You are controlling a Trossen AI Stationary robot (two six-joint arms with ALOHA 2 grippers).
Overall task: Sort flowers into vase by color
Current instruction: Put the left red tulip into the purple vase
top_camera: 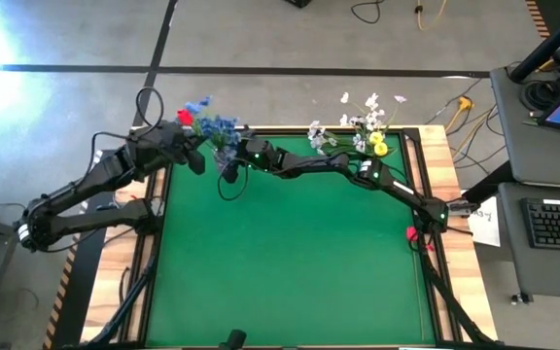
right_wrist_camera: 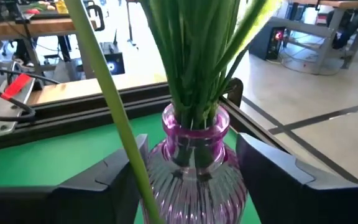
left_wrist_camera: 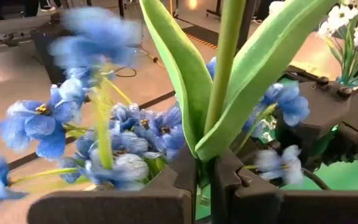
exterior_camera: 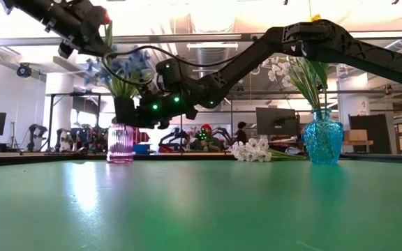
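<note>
1. The floor (top_camera: 290, 39) is grey and smooth, with a dark line (top_camera: 241, 70) running across it.
2. Bright light glares on the floor in one corner.
3. Cables (top_camera: 387, 12) lie loose on the floor.
4. A dark desk (top_camera: 542, 126) stands beside the table, with a black keyboard (top_camera: 557, 224) on it.
5. The table has a green top (top_camera: 290, 253) and a wooden edge (top_camera: 443, 165).
6. Far back, the room has long ceiling lights (exterior_camera: 211, 47) and computer screens (exterior_camera: 276, 120).
</note>
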